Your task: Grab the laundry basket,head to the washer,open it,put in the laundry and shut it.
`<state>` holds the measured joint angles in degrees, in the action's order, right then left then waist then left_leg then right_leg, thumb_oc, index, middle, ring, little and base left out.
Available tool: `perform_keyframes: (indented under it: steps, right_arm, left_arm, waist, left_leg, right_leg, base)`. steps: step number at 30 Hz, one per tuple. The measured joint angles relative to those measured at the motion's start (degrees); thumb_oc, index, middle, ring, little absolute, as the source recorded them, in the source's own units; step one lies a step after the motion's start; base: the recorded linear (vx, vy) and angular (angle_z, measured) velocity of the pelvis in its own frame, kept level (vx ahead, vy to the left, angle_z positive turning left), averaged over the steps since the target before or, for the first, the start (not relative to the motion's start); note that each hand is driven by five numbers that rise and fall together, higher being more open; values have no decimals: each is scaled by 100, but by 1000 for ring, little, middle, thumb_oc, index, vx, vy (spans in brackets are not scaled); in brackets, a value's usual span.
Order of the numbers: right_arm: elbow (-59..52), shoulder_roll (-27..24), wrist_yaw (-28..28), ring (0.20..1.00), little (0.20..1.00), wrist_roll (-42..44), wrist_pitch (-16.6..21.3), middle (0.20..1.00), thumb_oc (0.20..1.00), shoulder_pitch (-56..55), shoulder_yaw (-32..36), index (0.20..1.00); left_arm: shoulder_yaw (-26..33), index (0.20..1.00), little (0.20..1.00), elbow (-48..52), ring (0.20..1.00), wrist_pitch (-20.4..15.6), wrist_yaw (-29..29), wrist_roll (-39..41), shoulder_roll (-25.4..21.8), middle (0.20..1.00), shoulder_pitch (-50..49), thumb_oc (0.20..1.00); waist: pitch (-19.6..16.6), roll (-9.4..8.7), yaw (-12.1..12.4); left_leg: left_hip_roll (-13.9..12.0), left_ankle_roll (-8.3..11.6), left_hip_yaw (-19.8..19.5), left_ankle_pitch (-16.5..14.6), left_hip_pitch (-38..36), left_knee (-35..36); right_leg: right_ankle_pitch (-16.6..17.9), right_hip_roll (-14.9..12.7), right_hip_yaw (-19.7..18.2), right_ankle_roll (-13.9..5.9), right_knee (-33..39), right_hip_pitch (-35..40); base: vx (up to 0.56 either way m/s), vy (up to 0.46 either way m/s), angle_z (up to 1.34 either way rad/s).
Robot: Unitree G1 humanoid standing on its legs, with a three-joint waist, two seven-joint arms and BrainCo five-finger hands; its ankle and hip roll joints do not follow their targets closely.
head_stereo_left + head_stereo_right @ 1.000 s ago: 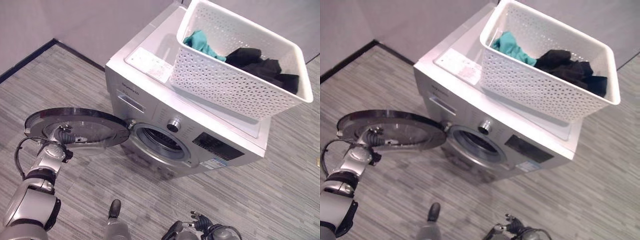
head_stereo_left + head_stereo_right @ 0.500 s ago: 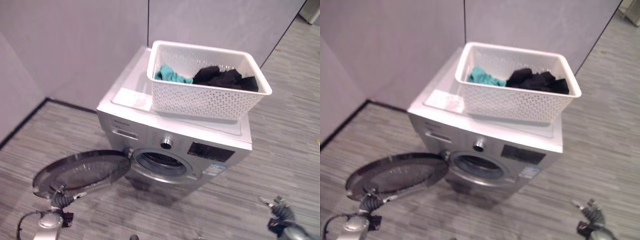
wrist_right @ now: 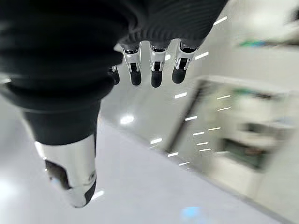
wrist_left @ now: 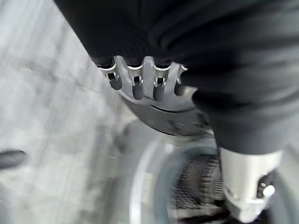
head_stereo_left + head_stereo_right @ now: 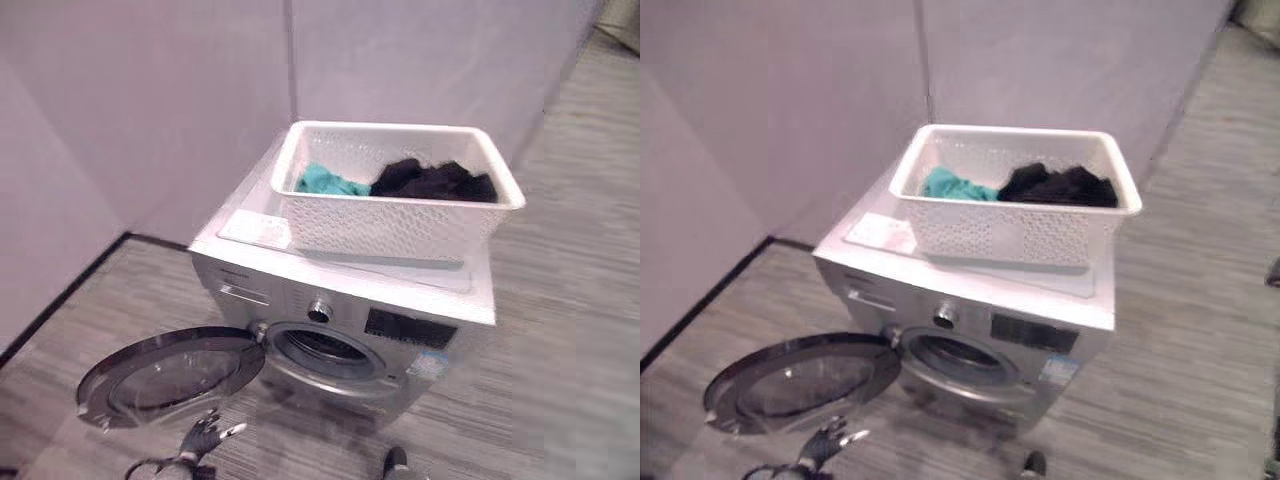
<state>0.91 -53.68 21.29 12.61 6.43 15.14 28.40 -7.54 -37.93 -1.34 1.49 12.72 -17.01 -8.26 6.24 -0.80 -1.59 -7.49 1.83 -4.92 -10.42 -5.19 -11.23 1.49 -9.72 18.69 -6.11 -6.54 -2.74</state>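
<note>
Both of my hands hold nothing. My left hand (image 5: 205, 440) hangs low, nearest me, just in front of the edge of the washer door (image 5: 172, 374), fingers relaxed and spread, not touching the door. In its own wrist view the fingers (image 4: 137, 86) are straight, with the door's dark rim and the round drum opening past them. My right hand (image 3: 154, 70) shows in its wrist view with fingers loosely extended and thumb apart, nothing between them.

Beyond my left hand the round door is swung wide open to my left, standing upright above the grey floor (image 5: 560, 360). Behind it stands the silver washer (image 5: 340, 300) with its drum opening (image 5: 325, 350) uncovered. On top of the washer sits the white laundry basket (image 5: 400, 215), and inside it lie a teal cloth (image 5: 325, 182) on the left and dark clothes (image 5: 435, 180) on the right. Plain grey walls (image 5: 150, 100) rise behind the washer.
</note>
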Motion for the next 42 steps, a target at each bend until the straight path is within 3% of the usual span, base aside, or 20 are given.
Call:
perform_keyframes:
  steps: [1, 2, 3, 4, 5, 7, 8, 9, 10, 11, 13, 17, 22, 26, 28, 30, 34, 35, 38, 42]
  right_arm:
    - [15, -146, 78, 1000, 1000, 12, 4, 1000, 1000, 401, -209, 1000]
    - [316, -699, 71, 1000, 1000, 22, 101, 1000, 1000, 1253, -947, 1000]
    - [428, -1220, -99, 1000, 1000, 39, 212, 1000, 1000, 2450, -2025, 1000]
    - [425, -1253, -281, 1000, 1000, 125, 390, 1000, 1000, 3081, -2876, 1000]
    - [510, -1268, -341, 1000, 1000, 131, 401, 1000, 1000, 3397, -3297, 1000]
    - [712, -1166, -612, 1000, 1000, 181, 310, 1000, 1000, 3843, -3885, 1000]
    - [721, -1082, -728, 1000, 1000, 187, 240, 1000, 1000, 3790, -3929, 1000]
    - [704, -1085, -1027, 1000, 1000, 181, 79, 1000, 1000, 3522, -3948, 1000]
    - [705, -1107, -1171, 1000, 1000, 179, -40, 1000, 1000, 3413, -3970, 1000]
    - [748, -1064, -1324, 1000, 1000, 179, -211, 1000, 1000, 3197, -4024, 1000]
    - [884, -1091, -1717, 1000, 1000, 205, -455, 1000, 1000, 3002, -4285, 1000]
    - [1449, -1121, -2335, 1000, 1000, 252, -758, 1000, 1000, 3075, -5030, 1000]
    - [1489, -1368, -2922, 1000, 1000, 426, -782, 1000, 1000, 2982, -5205, 1000]
    - [1813, -1552, -3193, 1000, 1000, 518, -777, 1000, 1000, 3528, -5862, 1000]
    - [2033, -1647, -3339, 1000, 1000, 508, -816, 1000, 1000, 4176, -6667, 1000]
    - [2006, -1692, -3437, 1000, 1000, 507, -810, 1000, 1000, 4339, -6844, 1000]
    - [1652, -1968, -3588, 1000, 1000, 514, -784, 1000, 1000, 4414, -6947, 1000]
    - [1330, -2288, -3698, 1000, 1000, 537, -751, 1000, 1000, 4359, -6954, 1000]
    - [1177, -2583, -3812, 1000, 1000, 691, -659, 1000, 1000, 4333, -6945, 1000]
    - [1198, -2590, -3914, 1000, 1000, 690, -655, 1000, 1000, 4330, -6965, 1000]
  left_arm:
    - [-26, 1000, 1000, -41, 1000, 23, -51, 85, -41, 1000, 135, 1000]
    - [12, 1000, 1000, 217, 1000, 17, -95, 348, -126, 1000, 149, 1000]
    - [55, 1000, 1000, 533, 1000, 18, -147, 601, -220, 1000, -2, 1000]
    - [54, 1000, 1000, 535, 1000, 45, -186, 741, -516, 1000, -97, 1000]
    - [52, 1000, 1000, 540, 1000, 45, -216, 761, -578, 1000, -111, 1000]
    - [-34, 1000, 1000, 565, 1000, 35, -235, 768, -549, 1000, -57, 1000]
    - [-58, 1000, 1000, 573, 1000, 31, -234, 767, -509, 1000, -25, 1000]
    - [-264, 1000, 1000, 509, 1000, 38, -231, 765, -499, 1000, 15, 1000]
    - [-320, 1000, 1000, 509, 1000, 39, -222, 759, -448, 1000, -6, 1000]
    - [-322, 1000, 1000, 505, 1000, 44, -214, 746, -452, 1000, -57, 1000]
    - [-199, 1000, 1000, 495, 1000, 58, -141, 714, -579, 1000, -118, 1000]
    - [45, 1000, 1000, 362, 1000, 55, -2, 639, -760, 1000, -155, 1000]
    - [-23, 1000, 1000, 213, 1000, 67, 170, 622, -669, 1000, -198, 1000]
    - [-59, 1000, 1000, 114, 1000, 69, 254, 644, -509, 1000, -268, 1000]
    - [-71, 1000, 1000, 86, 1000, 74, 272, 651, -513, 1000, -263, 1000]
    - [-75, 1000, 1000, 89, 1000, 74, 295, 655, -505, 1000, -238, 1000]
    - [-225, 1000, 1000, 64, 1000, 81, 370, 655, -481, 1000, -282, 1000]
    - [-236, 1000, 1000, -53, 1000, 80, 400, 651, -386, 1000, -306, 1000]
    - [-230, 1000, 1000, -470, 1000, 114, 424, 661, -278, 1000, -321, 1000]
    - [-222, 1000, 1000, -617, 1000, 117, 440, 650, -313, 1000, -298, 1000]
  waist:
    - [14, -148, -24]
    - [91, -246, 81]
    - [200, -369, 473]
    - [93, -792, 372]
    - [-4, -933, 375]
    - [1, -1009, 353]
    - [-9, -992, 356]
    - [-32, -851, 359]
    - [-103, -718, 297]
    - [-145, -617, 281]
    - [-184, -721, 162]
    - [-177, -770, 248]
    - [-146, -838, 249]
    - [-104, -920, 242]
    - [-90, -947, 200]
    - [-86, -994, 201]
    - [-64, -1057, 153]
    - [-52, -1062, 143]
    - [-55, -1097, 90]
    - [-49, -1111, 75]
  left_leg:
    - [-9, 128, -23, 54, 549, -990]
    - [-52, 305, -139, 457, 1594, -2874]
    - [-59, 226, -374, 887, 2673, -4727]
    - [-247, 141, -297, 594, 2755, -3428]
    - [-471, 166, -136, 619, 2480, -2145]
    - [-634, 446, -284, 803, 1763, -16]
    - [-646, 451, -326, 816, 1567, 274]
    - [-537, 490, -294, 849, 1389, 348]
    - [-491, 381, -223, 840, 1283, 366]
    - [-332, 506, -199, 1025, 1150, 465]
    - [85, 434, -37, 1069, 1006, 617]
    - [419, 247, 253, 1038, 665, 851]
    - [507, 146, 259, 969, 442, 1016]
    - [483, 149, 380, 967, 231, 1194]
    - [454, 169, 394, 975, 227, 1255]
    - [414, 207, 389, 1001, 216, 1313]
    - [367, 251, 373, 1032, 224, 1366]
    - [362, 260, 355, 1039, 228, 1394]
    - [366, 262, 349, 1056, 207, 1451]
    - [365, 262, 380, 1056, 176, 1471]
  right_leg:
    - [-139, 103, -19, 221, -19, -46]
    - [-205, 250, -89, 487, -97, -181]
    - [-49, 477, -296, 716, 93, -93]
    - [-23, 580, -172, 709, 542, 178]
    - [-58, 604, -138, 725, 598, 244]
    - [-125, 698, -315, 623, 681, 436]
    - [-127, 729, -370, 608, 735, 536]
    - [-156, 754, -347, 563, 728, 696]
    - [-249, 766, -366, 507, 679, 690]
    - [-322, 659, -469, 364, 535, 675]
    - [-307, 266, -530, 128, 504, 700]
    - [-234, -121, -551, 6, 557, 829]
    - [-226, -183, -528, -62, 739, 1057]
    - [-220, -152, -536, -83, 1004, 1263]
    - [-216, -117, -537, -93, 1085, 1264]
    - [-216, -71, -534, -93, 1133, 1273]
    - [-216, -18, -491, -92, 1143, 1271]
    - [-216, -18, -448, -92, 1144, 1272]
    - [-216, -23, -420, -92, 1143, 1272]
    - [-216, -28, -425, -92, 1143, 1271]
  base:
    - [-95, -169, 67]
    - [30, -15, -51]
    - [141, 67, -89]
    - [160, 95, -95]
    - [159, 126, -27]
    - [128, 215, -34]
    - [118, 211, -31]
    - [99, 115, -18]
    - [131, 176, -22]
    - [100, 170, -27]
    - [58, 156, -12]
    - [32, 79, -15]
    - [47, 31, -1]
    - [21, -7, -12]
    - [30, -12, -10]
    - [40, -17, 0]
    - [26, -14, 6]
    - [34, -1, 7]
    - [9, 1, 2]
    - [5, 9, -4]
